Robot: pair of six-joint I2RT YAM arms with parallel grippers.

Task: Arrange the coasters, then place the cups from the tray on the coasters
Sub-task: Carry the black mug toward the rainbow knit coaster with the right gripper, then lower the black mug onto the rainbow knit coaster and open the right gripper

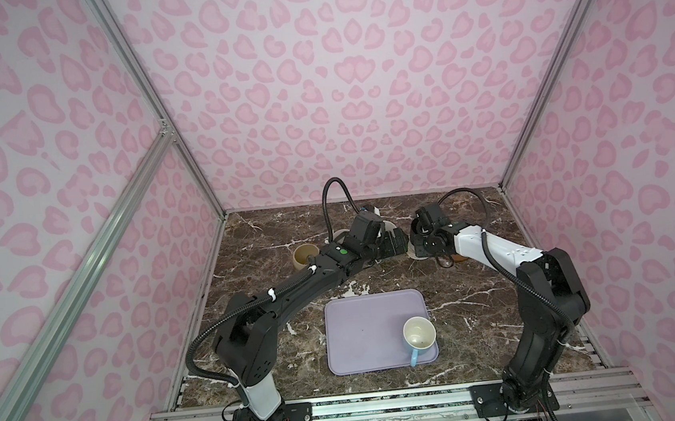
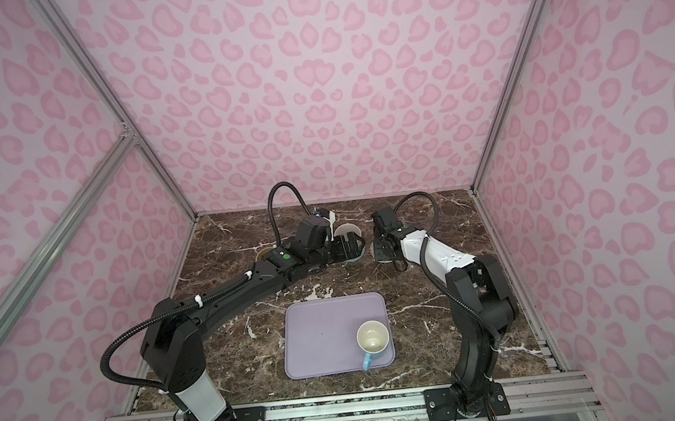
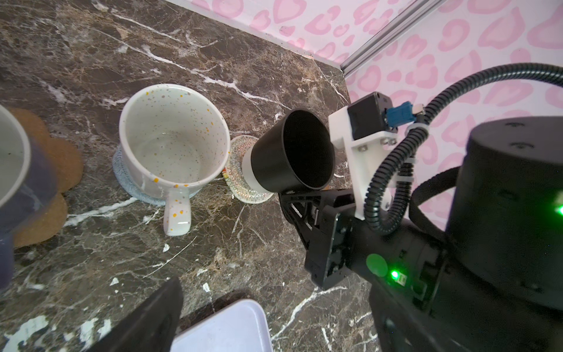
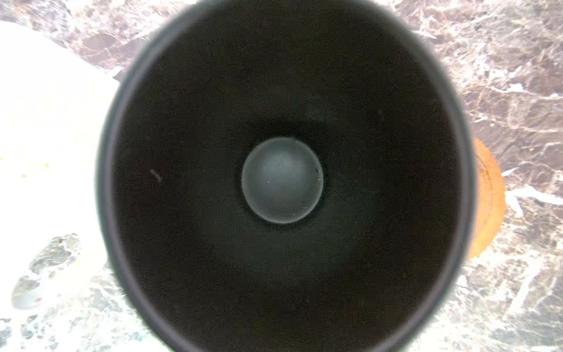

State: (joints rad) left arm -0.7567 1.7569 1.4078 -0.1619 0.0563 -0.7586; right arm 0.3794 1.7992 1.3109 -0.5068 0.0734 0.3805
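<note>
Black cup (image 3: 274, 164) over half-covered beige coaster (image 3: 238, 158)

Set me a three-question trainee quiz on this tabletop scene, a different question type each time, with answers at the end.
1. True or false: no mug stands on the tray.
2. Which mug stands on the blue-grey woven coaster? A yellow-beige, B white speckled, C lavender.
3. Fill in: the black mug, tilted over a beige woven mat, is held by the ____ pincer.

Key
1. False: the light blue mug stands on it.
2. B, the white speckled mug.
3. Right: the right pincer holds it.
</note>
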